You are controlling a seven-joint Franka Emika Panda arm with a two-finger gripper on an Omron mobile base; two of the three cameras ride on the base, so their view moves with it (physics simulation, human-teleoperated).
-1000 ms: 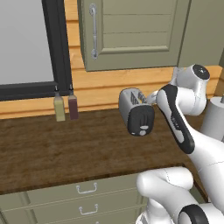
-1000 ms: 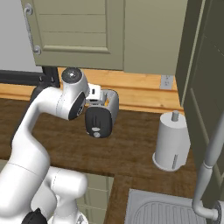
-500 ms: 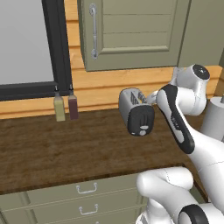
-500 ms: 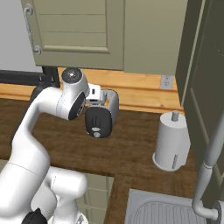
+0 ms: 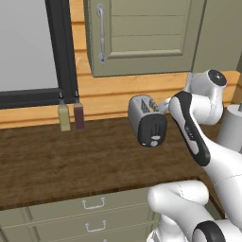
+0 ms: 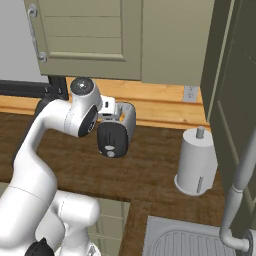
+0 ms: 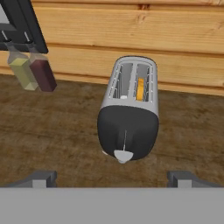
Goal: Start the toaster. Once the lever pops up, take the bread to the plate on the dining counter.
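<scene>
My gripper (image 7: 112, 178) stood fully open, holding nothing, at the frame's bottom, above the toaster (image 7: 129, 113) at centre; bread (image 7: 140, 89) sat in its right slot.

Toaster (image 7: 128, 118) on tabletop (image 5: 71, 160), near back wall. Bread (image 7: 140, 89) in toaster's right slot, seen from hand view. Two bottles (image 5: 70, 112) left of toaster, side by side against wall. Paper towel roll right of toaster, well apart. Sink (image 6: 200, 240) in front of paper towel roll. Cabinet (image 5: 142, 33) above toaster. Drawers (image 5: 90, 215) below tabletop edge.
</scene>
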